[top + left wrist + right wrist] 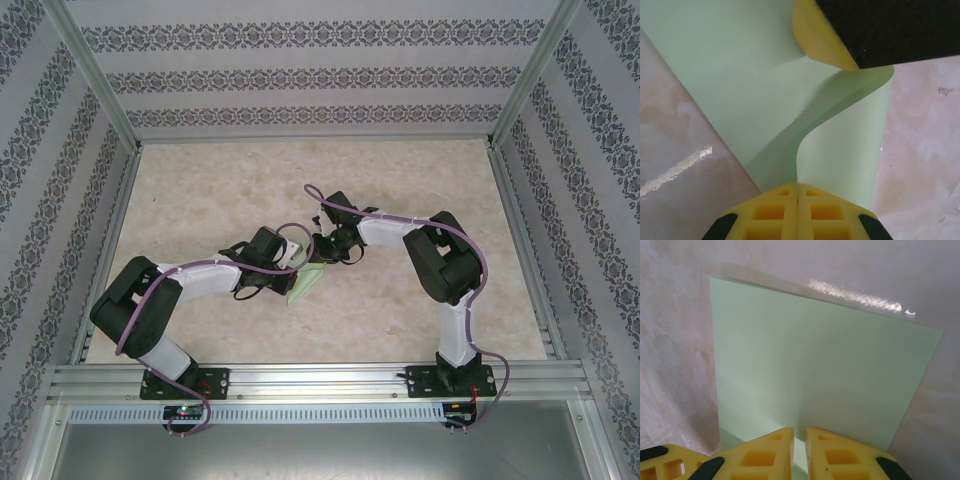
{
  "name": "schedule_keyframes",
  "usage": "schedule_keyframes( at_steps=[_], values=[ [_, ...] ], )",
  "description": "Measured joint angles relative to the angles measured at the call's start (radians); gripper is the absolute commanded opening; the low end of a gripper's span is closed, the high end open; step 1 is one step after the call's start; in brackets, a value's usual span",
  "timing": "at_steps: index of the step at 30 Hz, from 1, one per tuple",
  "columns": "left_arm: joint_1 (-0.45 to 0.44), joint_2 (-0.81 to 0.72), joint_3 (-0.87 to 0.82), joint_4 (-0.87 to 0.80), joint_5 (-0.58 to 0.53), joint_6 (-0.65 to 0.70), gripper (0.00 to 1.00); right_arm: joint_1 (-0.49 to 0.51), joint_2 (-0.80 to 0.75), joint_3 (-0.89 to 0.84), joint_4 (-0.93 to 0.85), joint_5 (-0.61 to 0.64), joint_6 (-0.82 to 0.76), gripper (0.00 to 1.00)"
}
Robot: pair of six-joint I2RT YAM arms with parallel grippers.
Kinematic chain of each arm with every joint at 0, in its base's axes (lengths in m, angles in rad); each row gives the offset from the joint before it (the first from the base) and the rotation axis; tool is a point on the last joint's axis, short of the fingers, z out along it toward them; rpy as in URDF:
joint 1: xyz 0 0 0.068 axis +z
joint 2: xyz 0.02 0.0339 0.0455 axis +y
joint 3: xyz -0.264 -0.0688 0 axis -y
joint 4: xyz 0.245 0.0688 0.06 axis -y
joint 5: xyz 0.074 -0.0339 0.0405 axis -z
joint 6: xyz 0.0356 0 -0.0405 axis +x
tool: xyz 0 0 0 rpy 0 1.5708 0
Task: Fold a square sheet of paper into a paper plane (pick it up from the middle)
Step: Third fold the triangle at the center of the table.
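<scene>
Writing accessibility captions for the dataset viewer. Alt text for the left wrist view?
The left claw, shut at the bottom of the frame, pinches a pale green sheet of paper that bows upward in an S-curve. At top right a yellow finger of the other claw meets the sheet's upper part, over a pale marbled table.

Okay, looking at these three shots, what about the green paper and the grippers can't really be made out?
- Top view: green paper mostly under the left arm and right arm; shape and creases too small to tell.
- Left wrist view: paper's far edge runs off the frame top; left gripper covers the pinched edge.
- Right wrist view: right gripper hides the near edge.
</scene>
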Motion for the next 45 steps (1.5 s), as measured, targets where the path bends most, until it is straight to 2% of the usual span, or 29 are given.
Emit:
schedule_keyframes(
  at_steps=[21,45],
  values=[
    [0.000,-0.041,-0.029,0.003,0.001,-0.031,0.00,-0.006,0.000,-0.021,0.041,-0.020,0.027,0.15],
    [0.000,-0.017,-0.027,0.013,-0.013,-0.015,0.01,-0.006,0.000,-0.027,0.057,-0.027,0.031,0.16]
  ],
)
